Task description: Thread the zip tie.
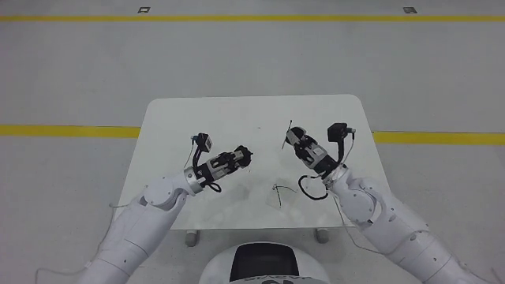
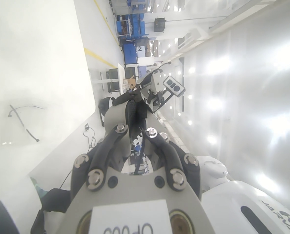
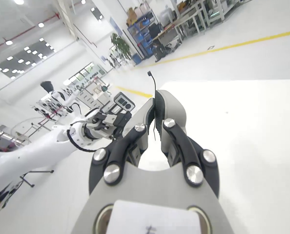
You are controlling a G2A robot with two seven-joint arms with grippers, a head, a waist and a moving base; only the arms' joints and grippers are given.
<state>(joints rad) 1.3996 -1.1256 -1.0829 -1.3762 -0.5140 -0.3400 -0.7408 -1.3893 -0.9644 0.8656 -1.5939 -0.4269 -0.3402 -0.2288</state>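
A thin black zip tie (image 3: 152, 81) stands pinched between the pads of my right gripper (image 3: 155, 96), its square head sticking out past the fingertips and its tail hanging back between the fingers. From above, this zip tie (image 1: 286, 134) pokes out of the right gripper (image 1: 293, 136) over the table's middle right. My left gripper (image 1: 243, 156) hovers a short way to its left, pointing at it. The left gripper (image 2: 135, 108) has its dark pads pressed together, and I cannot make out anything between them.
Two loose black zip ties (image 1: 280, 192) lie crossed on the white table (image 1: 197, 126) near its front edge, between the arms; they also show as loose zip ties (image 2: 20, 118) in the left wrist view. The table's far half is bare.
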